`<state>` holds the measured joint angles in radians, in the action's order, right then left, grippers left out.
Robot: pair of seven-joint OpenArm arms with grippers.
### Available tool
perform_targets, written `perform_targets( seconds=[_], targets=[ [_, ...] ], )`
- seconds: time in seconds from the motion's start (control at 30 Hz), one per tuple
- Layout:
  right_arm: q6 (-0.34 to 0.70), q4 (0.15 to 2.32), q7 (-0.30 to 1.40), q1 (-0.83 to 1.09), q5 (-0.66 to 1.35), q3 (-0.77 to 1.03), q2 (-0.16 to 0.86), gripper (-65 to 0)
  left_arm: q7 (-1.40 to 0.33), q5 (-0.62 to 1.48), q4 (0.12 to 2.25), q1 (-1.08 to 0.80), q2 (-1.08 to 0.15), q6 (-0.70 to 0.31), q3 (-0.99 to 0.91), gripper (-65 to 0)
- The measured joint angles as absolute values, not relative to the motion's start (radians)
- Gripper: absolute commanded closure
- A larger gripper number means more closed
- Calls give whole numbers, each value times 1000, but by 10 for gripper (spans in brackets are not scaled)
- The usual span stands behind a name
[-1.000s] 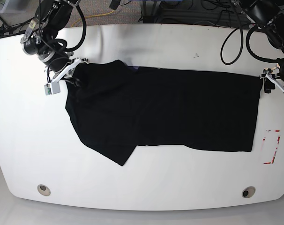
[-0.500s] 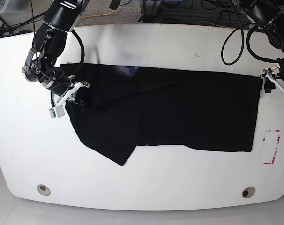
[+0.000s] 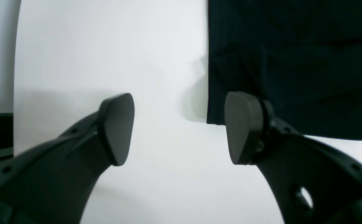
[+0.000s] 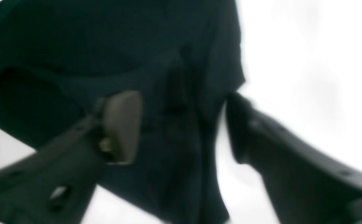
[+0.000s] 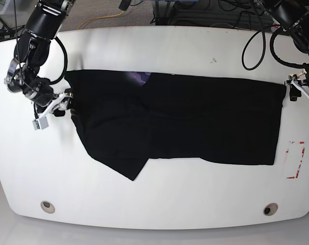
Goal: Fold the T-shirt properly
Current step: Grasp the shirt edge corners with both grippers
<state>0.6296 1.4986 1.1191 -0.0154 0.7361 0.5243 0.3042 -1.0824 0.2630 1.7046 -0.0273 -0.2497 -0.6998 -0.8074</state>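
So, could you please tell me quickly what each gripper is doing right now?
Left gripper: open, holding nothing, beside the T-shirt corner.
Right gripper: jaws open over the shirt's edge, gripping nothing.

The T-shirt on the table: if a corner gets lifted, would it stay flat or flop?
The T-shirt would probably flop: it is thin cloth with soft wrinkles and a sleeve flap folded askew. It likely drags rather than slides, since it lies spread wide across the table.

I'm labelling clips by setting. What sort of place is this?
Probably a robotics lab bench: two robot arms over a white table, loose cables behind it, and a black T-shirt spread out.
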Motion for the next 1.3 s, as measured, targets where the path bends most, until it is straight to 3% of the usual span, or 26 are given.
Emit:
perform_targets(
  seconds=[0.17, 0.23, 0.5, 0.77, 0.83, 0.97, 1.07, 1.3],
  targets=[
    [628, 1657, 1120, 117, 738, 537, 302, -488, -1083, 264, 1705, -19, -250, -700, -805, -424],
    [583, 1686, 1118, 154, 740, 552, 295, -488, -1082, 260, 1704, -9, -250, -700, -805, -424],
    [516, 1681, 1023, 247, 737, 555, 299, -488, -803, 203, 1678, -55, -286, -701, -646, -426],
    [513, 1567, 977, 249, 732, 528, 290, -487, -730, 163, 1567, -50, -289, -700, -604, -426],
    [513, 1552, 957, 251, 737, 528, 288, -460, -708, 159, 1542, -54, -289, -700, -606, -426],
    [515, 1529, 945, 249, 737, 528, 288, -325, -680, 161, 1504, -55, -289, -700, -606, -426],
    [514, 1529, 947, 249, 736, 529, 275, -273, -680, 159, 1479, -56, -289, -700, -606, -425],
    [516, 1528, 946, 249, 738, 528, 258, -270, -680, 158, 1432, -60, -289, -700, -606, -424]
  ],
)
